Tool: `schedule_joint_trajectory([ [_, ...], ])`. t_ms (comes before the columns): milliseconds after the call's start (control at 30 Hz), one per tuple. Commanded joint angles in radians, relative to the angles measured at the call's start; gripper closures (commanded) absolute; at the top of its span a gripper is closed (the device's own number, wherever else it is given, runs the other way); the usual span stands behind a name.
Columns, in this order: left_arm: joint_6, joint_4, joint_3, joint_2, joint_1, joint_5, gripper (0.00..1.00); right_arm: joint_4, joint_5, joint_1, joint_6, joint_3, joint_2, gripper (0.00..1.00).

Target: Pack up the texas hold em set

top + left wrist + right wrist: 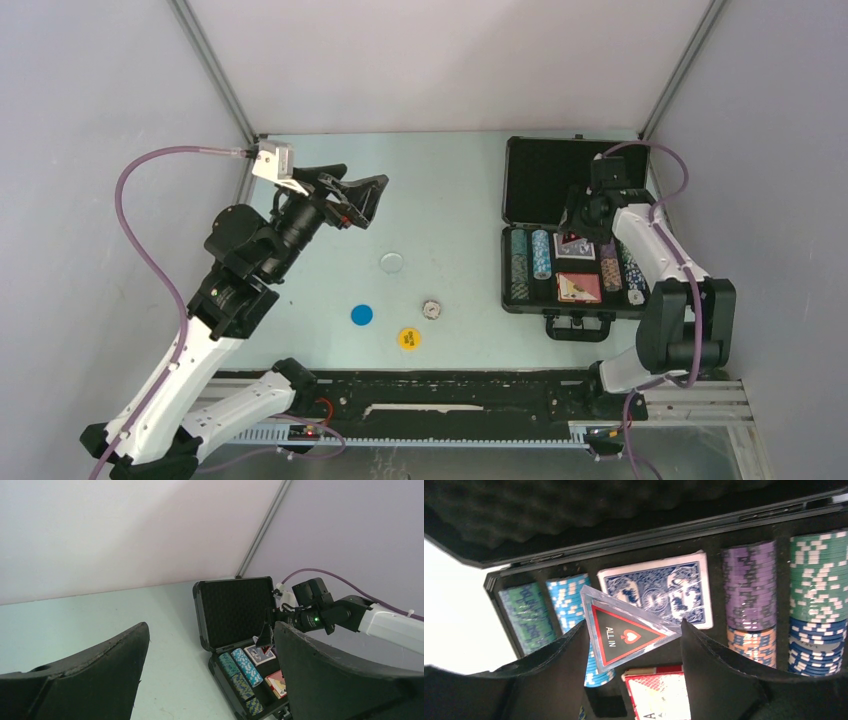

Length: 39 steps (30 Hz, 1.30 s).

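Button (616,630) marked "ALL IN" over the open case (520,215)
We see the right end effector (634,626) gripping it above the blue deck (664,587); case at frame right, handle (578,325) toward bottom; left end effector (352,200) gapes empty.

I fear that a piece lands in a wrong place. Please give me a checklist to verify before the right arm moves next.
1. Open case lid: ok.
2. ALL IN triangle gripped in right tool: ok.
3. Right tool over the case: ok.
4. Free slot for the triangle: cannot tell.
5. Open left tool, away from the case: ok.
6. All buttons packed: not ok; blue button, yellow button, clear disc and small pale button lie on the table.
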Motion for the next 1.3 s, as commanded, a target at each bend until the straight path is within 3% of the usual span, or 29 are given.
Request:
schedule_joint_trajectory([
  [0,-0.002,0.029,-0.004,-0.004,-0.002,0.008,0.0,0.034,-0.02,-0.026,-0.042,0.004,0.022,0.37],
  [533,-0.011,0.031,-0.007,0.015,-0.003,0.016,0.0,-0.03,0.057,-0.08,-0.052,0.048,0.12,0.35],
  [700,-0.01,0.03,-0.007,0.018,-0.003,0.013,0.0,0.005,0.002,-0.093,0.071,0.048,0.126,0.36],
  [1267,-0.007,0.03,-0.007,0.008,-0.003,0.009,0.0,-0.018,0.239,-0.079,0.421,0.016,0.096,0.32],
])
